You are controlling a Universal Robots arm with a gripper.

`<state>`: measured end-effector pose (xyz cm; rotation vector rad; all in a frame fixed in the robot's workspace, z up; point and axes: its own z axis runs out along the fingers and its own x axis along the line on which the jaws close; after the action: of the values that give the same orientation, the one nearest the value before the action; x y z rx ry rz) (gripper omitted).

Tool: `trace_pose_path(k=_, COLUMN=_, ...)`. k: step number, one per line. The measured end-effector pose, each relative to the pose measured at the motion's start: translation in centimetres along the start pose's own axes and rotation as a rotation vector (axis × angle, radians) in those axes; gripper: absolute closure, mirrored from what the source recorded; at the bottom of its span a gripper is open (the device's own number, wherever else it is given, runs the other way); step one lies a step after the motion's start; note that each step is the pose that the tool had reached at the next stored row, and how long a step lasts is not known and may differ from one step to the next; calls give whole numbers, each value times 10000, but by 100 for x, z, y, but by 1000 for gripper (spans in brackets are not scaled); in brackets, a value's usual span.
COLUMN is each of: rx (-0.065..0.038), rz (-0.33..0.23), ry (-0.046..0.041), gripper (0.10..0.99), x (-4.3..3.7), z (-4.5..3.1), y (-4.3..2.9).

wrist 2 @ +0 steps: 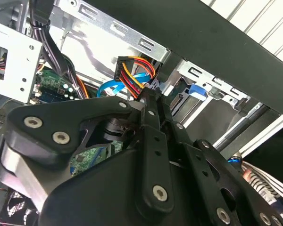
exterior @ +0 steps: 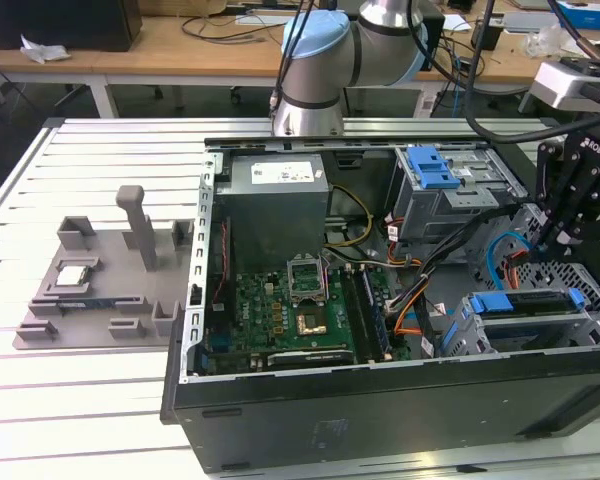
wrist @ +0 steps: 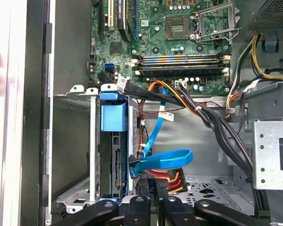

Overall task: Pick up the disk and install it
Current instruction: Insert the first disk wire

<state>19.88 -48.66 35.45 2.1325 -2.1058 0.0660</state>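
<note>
At the exterior view's left, a grey fixture tray (exterior: 100, 290) lies on the slatted table (exterior: 40, 400). Rightward sits the open computer case (exterior: 380, 420), its green motherboard (exterior: 290, 320) exposed. Further right the disk (exterior: 525, 300), blue rails along its edges, sits in the lower drive cage (exterior: 580, 330) near the case's front. Above it, at the far right, hangs the black gripper (exterior: 555, 240), its fingers (wrist: 146, 188) seemingly pinched together on the power connector (wrist: 167, 179) beside the blue data cable (wrist: 165, 157), though contact is partly hidden.
</note>
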Motion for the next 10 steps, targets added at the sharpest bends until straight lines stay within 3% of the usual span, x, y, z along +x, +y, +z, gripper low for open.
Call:
trace_pose_path(k=2, rx=0, rz=2, ry=2, gripper=918, x=52, z=6, y=1)
trace_pose_path(k=5, rx=1, rz=0, ry=-7, gripper=918, x=217, z=29, y=3)
trace_pose_path(k=6, rx=1, rz=-3, ry=-45, gripper=918, x=255, z=36, y=5)
trace_pose_path(k=7, rx=2, rz=-8, ry=-117, gripper=918, x=279, z=41, y=6)
trace_pose_path(k=8, rx=7, rz=-24, ry=-350, gripper=918, x=320, z=49, y=10)
trace_pose_path(k=10, rx=12, rz=-46, ry=-653, gripper=918, x=368, z=59, y=17)
